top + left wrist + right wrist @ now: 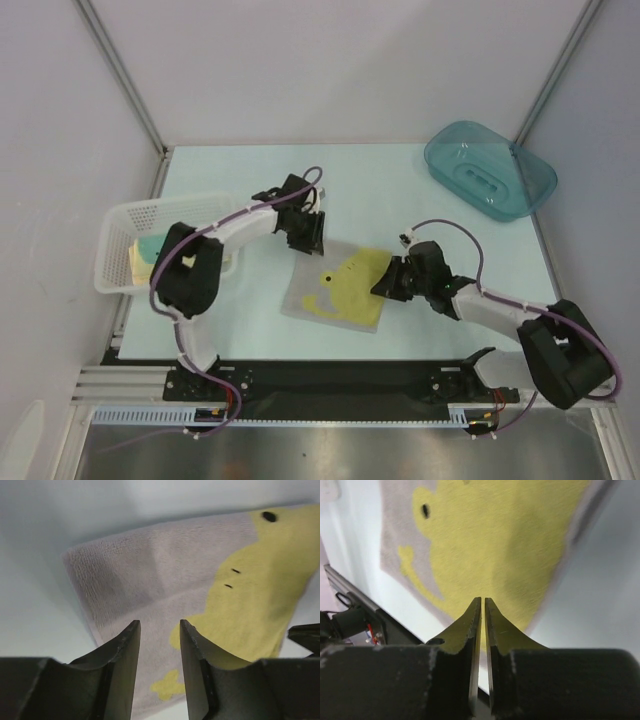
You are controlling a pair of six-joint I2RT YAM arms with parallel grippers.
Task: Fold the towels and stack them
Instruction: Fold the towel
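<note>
A beige-grey towel [335, 290] with yellow patches lies flat in the middle of the table. Its grey pile and yellow shape fill the left wrist view [165, 565] and the right wrist view [510, 540]. My left gripper [308, 240] hovers over the towel's far left corner, jaws open and empty [160, 625]. My right gripper [383, 285] is at the towel's right edge. Its jaws [483, 600] are almost together, with only a thin slit and nothing between them. More towels [145, 255], pale yellow and teal, lie in the basket at the left.
A white mesh basket [115, 225] stands at the left edge of the table, beside the left arm. A teal translucent tub [490, 170] sits at the far right corner. A black rail runs along the near edge.
</note>
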